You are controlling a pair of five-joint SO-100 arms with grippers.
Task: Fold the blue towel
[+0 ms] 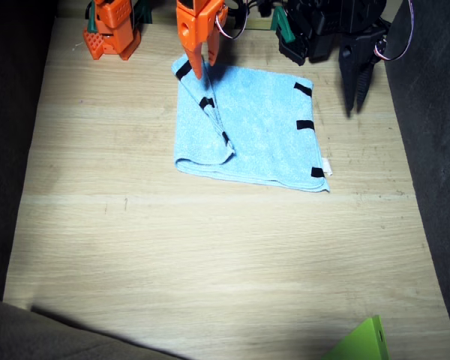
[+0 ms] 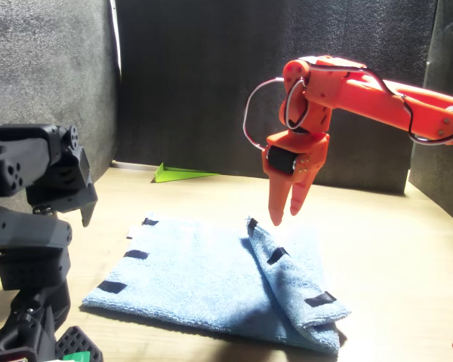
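Blue towel (image 1: 262,124): 1 edge flap folded over, far desk edge. Right hand (image 2: 285,213) empty, fingers apart, hovering above the flap; left hand (image 1: 358,86) idle, state indeterminable.

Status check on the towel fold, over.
Right tool open, above the towel's folded edge, holding nothing. Left tool off the cloth, state unclear. Blue towel partly folded. Nothing in the way.

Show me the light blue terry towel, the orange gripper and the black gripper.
light blue terry towel (image 1: 266,127): fixed view, flat bottom layer.
orange right gripper (image 2: 285,205): front view, between fingertips.
black left gripper (image 1: 358,94): fixed view, near fingertips.
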